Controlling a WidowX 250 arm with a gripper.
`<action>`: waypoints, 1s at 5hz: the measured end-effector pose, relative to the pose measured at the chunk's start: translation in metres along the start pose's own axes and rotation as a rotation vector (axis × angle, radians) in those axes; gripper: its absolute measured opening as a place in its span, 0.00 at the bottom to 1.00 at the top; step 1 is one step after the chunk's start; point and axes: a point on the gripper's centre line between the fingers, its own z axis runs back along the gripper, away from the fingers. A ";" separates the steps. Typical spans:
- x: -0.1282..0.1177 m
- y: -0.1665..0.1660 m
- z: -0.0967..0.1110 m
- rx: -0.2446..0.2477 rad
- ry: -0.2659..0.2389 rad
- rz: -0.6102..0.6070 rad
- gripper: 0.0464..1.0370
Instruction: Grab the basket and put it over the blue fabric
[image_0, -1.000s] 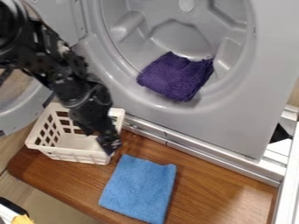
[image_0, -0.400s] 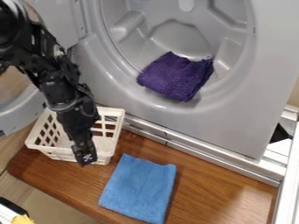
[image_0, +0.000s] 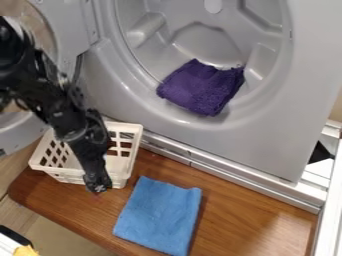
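Note:
My gripper (image_0: 98, 188) hangs at the lower left, over the front wall of the white basket (image_0: 62, 175); its fingers are too bunched to tell how they stand. The basket rests upright on the wooden surface, its inside partly hidden behind the arm. To the right of the basket, apart from it, the blue fabric (image_0: 158, 216) lies flat on the wood.
The grey dryer front (image_0: 260, 135) rises behind the wooden board (image_0: 230, 210), with a purple cloth (image_0: 200, 87) in its drum. Its round door stands at the left. A metal rail runs along the board's back edge.
The gripper has moved left across the basket and slightly down, to its front wall. The basket and the blue fabric have stayed in place.

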 end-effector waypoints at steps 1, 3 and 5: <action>0.000 -0.001 -0.017 -0.023 -0.002 -0.012 0.91; 0.005 -0.001 -0.031 -0.055 0.002 -0.079 0.33; 0.017 -0.003 -0.021 -0.064 -0.032 -0.097 0.08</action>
